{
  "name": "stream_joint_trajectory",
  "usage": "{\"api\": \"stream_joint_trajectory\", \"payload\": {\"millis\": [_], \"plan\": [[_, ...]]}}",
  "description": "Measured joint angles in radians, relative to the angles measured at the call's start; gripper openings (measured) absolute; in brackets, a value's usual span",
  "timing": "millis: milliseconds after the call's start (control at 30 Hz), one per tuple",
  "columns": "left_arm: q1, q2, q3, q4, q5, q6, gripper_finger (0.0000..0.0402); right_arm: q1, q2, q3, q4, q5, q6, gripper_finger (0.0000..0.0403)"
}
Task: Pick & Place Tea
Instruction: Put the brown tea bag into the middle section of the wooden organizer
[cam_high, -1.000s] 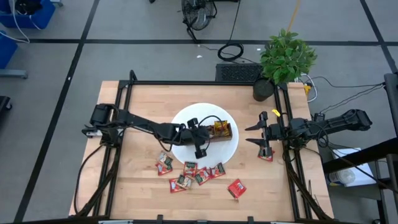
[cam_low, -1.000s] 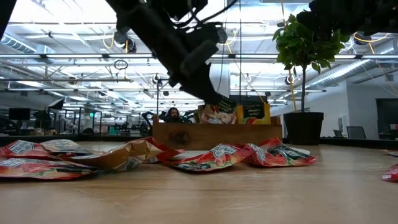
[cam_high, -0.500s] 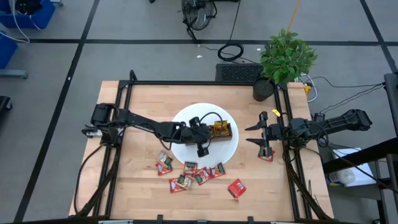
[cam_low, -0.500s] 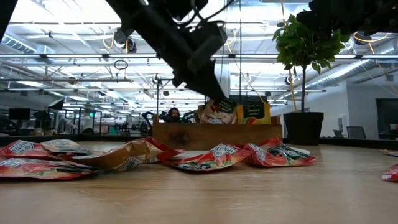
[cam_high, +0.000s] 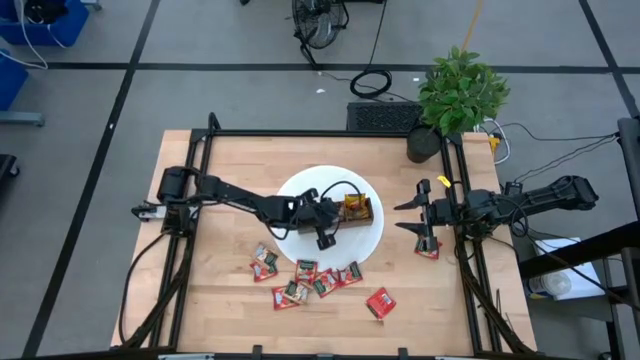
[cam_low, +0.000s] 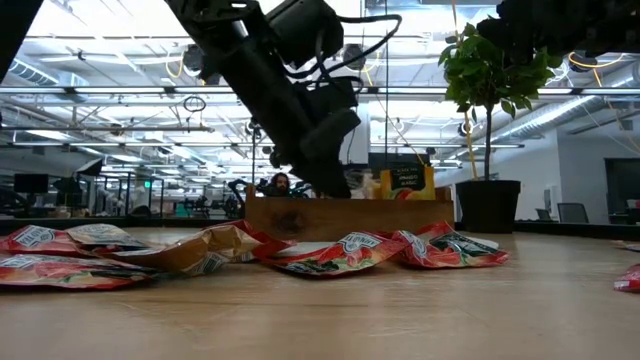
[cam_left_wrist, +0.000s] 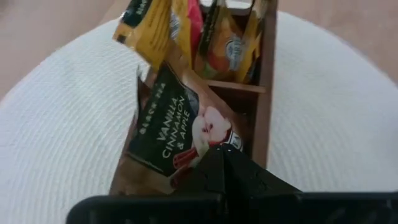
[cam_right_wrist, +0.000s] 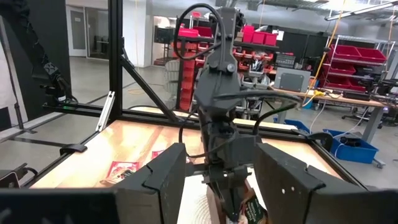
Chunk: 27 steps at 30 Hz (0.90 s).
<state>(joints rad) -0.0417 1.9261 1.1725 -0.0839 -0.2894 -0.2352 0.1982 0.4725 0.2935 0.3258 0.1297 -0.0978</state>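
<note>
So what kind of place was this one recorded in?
Probably an industrial lab or workshop, not a home: exposed ceiling trusses over an open floor, shelving with red storage bins, and a wooden table set in a black metal frame.

Left arm (cam_high: 240, 200) lies across the white mat (cam_high: 365, 240), blocking the wooden tray (cam_high: 357, 210) from that side. Scattered sachets (cam_high: 305, 275) litter the near table — bare wood (cam_high: 220, 300) either side stays passable.
</note>
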Motion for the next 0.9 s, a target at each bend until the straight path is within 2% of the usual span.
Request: {"api": "stream_joint_trajectory", "payload": {"millis": [133, 267, 433, 667, 900], "plan": [[-0.014, 0.000, 0.000, -0.019, -0.056, 0.028, 0.0000, 0.000, 0.000, 0.000, -0.001, 0.000, 0.000, 0.0171], [-0.018, 0.000, 0.000, -0.069, -0.068, 0.001, 0.0000, 0.000, 0.000, 0.000, -0.002, 0.000, 0.003, 0.0171], [-0.027, 0.000, 0.000, -0.047, -0.069, 0.000, 0.0002, 0.000, 0.000, 0.000, -0.001, 0.000, 0.003, 0.0171], [-0.043, -0.012, 0.000, -0.015, -0.062, 0.050, 0.0037, 0.000, 0.000, 0.000, -0.003, 0.000, 0.003, 0.0171], [-0.058, -0.078, 0.000, -0.026, -0.036, 0.050, 0.0056, 0.000, 0.000, 0.000, -0.006, 0.000, 0.004, 0.0171]]}}
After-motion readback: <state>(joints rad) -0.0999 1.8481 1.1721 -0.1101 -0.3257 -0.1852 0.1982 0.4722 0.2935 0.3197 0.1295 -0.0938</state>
